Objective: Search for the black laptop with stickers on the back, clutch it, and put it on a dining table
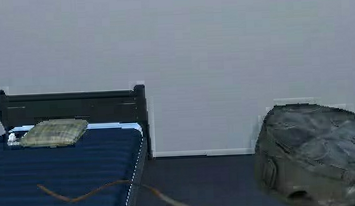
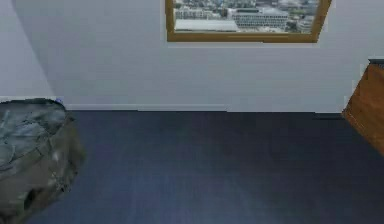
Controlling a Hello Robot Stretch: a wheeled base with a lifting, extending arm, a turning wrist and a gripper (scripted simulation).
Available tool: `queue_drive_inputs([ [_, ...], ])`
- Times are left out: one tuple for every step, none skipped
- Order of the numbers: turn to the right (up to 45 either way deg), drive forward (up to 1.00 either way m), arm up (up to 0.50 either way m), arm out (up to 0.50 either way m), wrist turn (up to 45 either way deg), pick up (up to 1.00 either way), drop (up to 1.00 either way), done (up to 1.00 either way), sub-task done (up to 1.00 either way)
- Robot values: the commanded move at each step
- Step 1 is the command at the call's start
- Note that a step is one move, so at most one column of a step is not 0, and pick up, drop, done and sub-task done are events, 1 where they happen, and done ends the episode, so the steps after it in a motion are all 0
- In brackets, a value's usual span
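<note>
- Evidently the search was the step in hand: where the black laptop lay could not be told from either view.
- Lower left of the forward view, a bed with a dark blue cover and a dark headboard carried a pale greenish pillow; a thin brown stick reached across the cover toward the floor.
- Lower right of that view sat a lumpy grey-green seat, seen again at the arm side view's lower left.
- Upper middle of the arm side view hung a wood-framed window; a brown wooden cabinet stood at the right edge, with dark floor between.
- The gripper's state could not be told.
- Judged by its kind, the laptop would be stiff, flat and fairly heavy for two thin fingers, with a smooth lid likely to slip.
- Its screen and hinge would be the fragile parts, so a hold across the thin edge, near the middle of a long side, seemed soundest.
- Carried level, it would be less likely to swing or slide out.
</note>
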Motion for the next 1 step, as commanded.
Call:
queue_drive_inputs([
  [-45.0,0.00,0.00,0.00,0.0,0.00,0.00,0.00,0.00],
])
